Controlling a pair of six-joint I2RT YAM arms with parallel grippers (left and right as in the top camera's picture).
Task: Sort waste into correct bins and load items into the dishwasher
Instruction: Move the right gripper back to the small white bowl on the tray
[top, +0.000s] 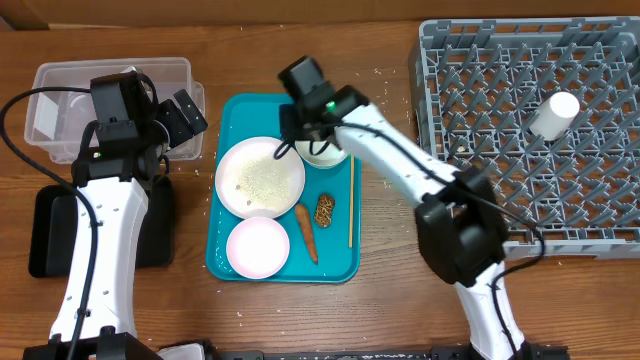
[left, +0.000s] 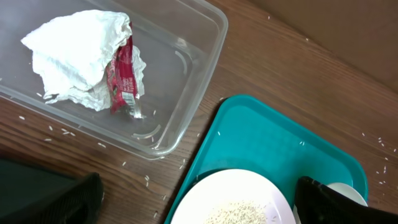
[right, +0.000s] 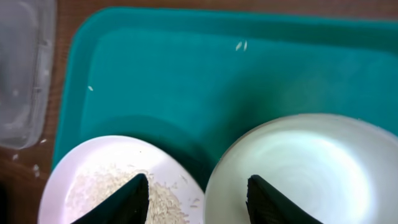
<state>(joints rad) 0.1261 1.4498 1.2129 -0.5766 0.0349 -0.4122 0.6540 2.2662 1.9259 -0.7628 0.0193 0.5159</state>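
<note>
1. Bowl (right: 305, 162) sits directly beneath the right pincer (right: 196, 186). Its fingers are spread across the near rim, one over the inside and one outside, gripping nothing.
2. The rice plate (right: 106, 186) lies just under the outer finger. A careless close or lift could knock it and scatter grains across the tray (right: 186, 74).
3. A thin rim pinch on glossy ware may slip on the way to the rack (top: 520, 120).
4. The left pincer (left: 198, 186), also spread and empty, hovers beside the clear bin (left: 186, 62).
</note>
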